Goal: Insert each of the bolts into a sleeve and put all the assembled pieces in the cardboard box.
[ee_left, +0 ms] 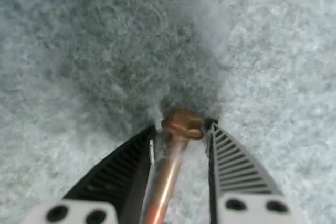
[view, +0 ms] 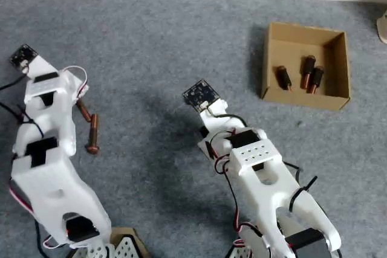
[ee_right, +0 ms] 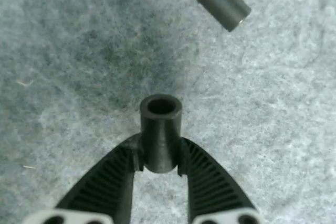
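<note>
My left gripper (ee_left: 182, 128) is part open around a copper bolt (ee_left: 169, 171), whose hex head points away just above the grey carpet. In the high view two copper bolts (view: 84, 111) (view: 92, 134) show beside the left arm (view: 51, 119); I cannot tell which one is between the fingers. A black sleeve (ee_right: 160, 121) stands upright in my right gripper (ee_right: 160, 148), which is shut on it, the open bore facing the camera. A second black sleeve (ee_right: 220, 1) lies loose on the carpet beyond it. The cardboard box (view: 305, 98) at the far right holds three assembled pieces (view: 308, 72).
The right arm (view: 260, 167) stands at the middle of the table, with open grey carpet between it and the box. A pale object (view: 382, 27) shows at the right edge, and a light strip runs along the far side.
</note>
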Tool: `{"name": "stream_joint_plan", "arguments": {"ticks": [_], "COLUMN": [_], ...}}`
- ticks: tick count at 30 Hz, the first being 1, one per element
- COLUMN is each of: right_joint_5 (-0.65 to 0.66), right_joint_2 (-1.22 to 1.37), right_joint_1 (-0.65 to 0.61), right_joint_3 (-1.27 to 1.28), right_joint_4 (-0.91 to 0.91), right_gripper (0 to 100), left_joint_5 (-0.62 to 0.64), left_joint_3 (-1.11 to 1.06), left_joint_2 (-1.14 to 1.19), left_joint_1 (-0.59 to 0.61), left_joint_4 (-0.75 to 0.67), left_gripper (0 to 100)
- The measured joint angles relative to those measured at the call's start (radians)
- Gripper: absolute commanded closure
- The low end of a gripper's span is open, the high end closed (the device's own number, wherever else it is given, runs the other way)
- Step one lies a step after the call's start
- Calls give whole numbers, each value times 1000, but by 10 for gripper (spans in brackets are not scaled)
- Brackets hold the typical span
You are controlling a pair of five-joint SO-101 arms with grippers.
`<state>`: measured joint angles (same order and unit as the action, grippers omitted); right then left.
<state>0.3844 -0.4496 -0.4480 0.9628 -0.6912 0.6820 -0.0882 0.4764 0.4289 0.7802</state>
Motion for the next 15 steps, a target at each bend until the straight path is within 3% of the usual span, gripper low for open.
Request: {"name": "stream_joint_plan", "arguments": {"ticks": [5, 15], "right_joint_5": [0, 5], "right_joint_2": [0, 0], "right_joint_1": [0, 0], "right_joint_3": [0, 0], "right_joint_4": [0, 0], "right_gripper": [992, 992], "left_joint_5": [3, -3], "left_joint_3": [247, 677], "left_joint_2": [129, 358], "left_joint_1": [-6, -11], "left_joint_4": [215, 535], "left_gripper": [991, 995]}}
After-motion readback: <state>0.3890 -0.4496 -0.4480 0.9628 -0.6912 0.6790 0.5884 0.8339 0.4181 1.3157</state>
